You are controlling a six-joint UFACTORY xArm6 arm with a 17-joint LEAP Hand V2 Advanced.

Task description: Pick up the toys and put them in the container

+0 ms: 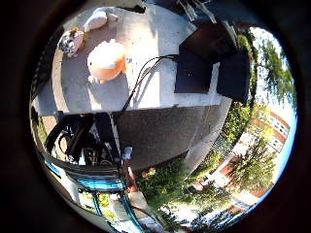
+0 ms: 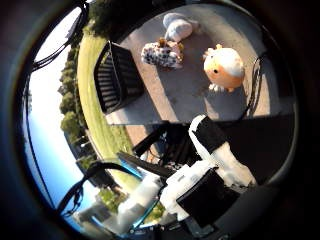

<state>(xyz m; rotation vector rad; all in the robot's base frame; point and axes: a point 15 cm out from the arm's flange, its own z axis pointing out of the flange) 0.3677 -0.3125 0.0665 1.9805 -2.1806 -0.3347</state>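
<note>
Three toys lie on the desk (image 2: 180, 95): an orange and white plush (image 2: 224, 67), a spotted plush (image 2: 161, 54) and a pale grey plush (image 2: 177, 27), all apart from the black slatted container (image 2: 117, 75) at the desk's edge. The robot hand (image 2: 215, 165) holds nothing; whether its fingers are curled cannot be told.

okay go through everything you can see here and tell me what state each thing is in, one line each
orange and white plush toy: standing upright on the table, not held.
spotted plush toy: lying on the table, beside the white one.
white plush toy: lying on the table near its far edge.
black container: on the table, no toys visible in it.
table: partly sunlit, holds all three toys.
robot hand: away from the toys, holding nothing.
</note>
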